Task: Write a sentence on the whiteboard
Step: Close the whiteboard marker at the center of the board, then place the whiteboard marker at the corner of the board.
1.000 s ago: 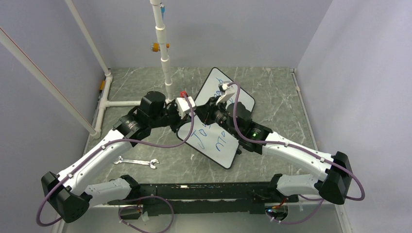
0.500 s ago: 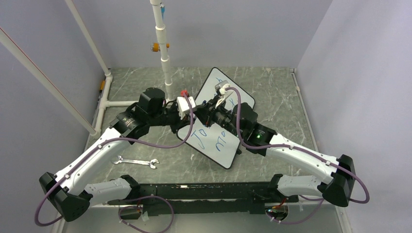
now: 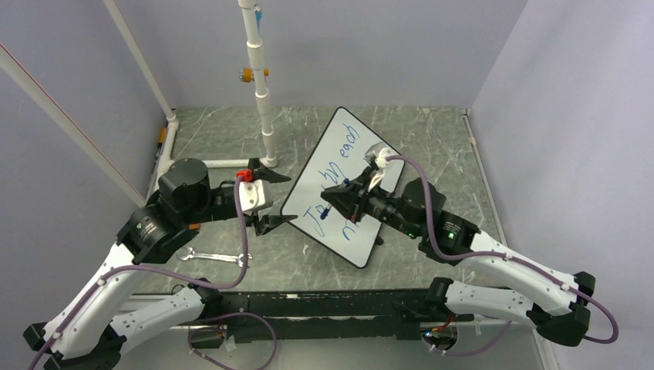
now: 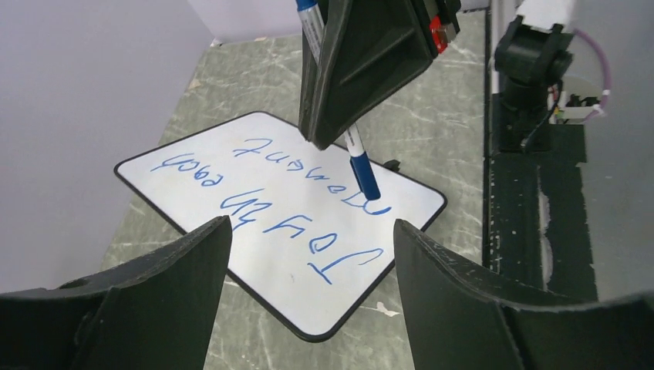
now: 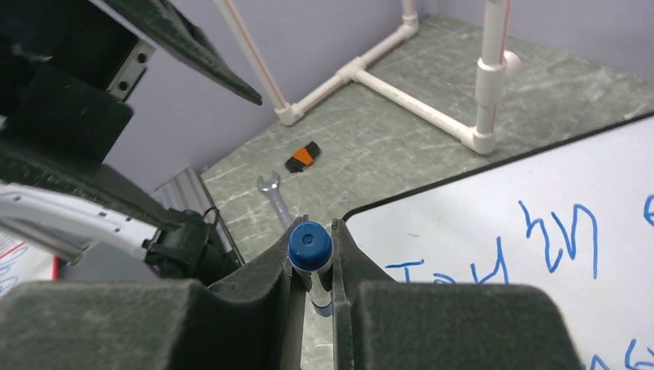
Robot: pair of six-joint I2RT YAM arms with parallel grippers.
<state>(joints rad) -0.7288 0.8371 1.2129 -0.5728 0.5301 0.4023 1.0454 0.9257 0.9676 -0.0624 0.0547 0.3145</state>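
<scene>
Left fingers (image 4: 146, 308) spread, empty; right fingers (image 5: 254, 297) pinch marker (image 5: 310, 247); whiteboard (image 3: 338, 128) long axis diagonal.

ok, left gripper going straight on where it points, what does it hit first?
Left gripper most likely meets the marker and right gripper first; the whiteboard lies well below the open jaws. The marker in the right gripper hangs ahead, over the board; depth unclear.

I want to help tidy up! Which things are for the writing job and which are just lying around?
For the job: large glossy white whiteboard, blue handwritten sentence, blue marker pen.
Just lying about: silver metal wrench, white plastic pipe frame, small orange-and-black block.
</scene>
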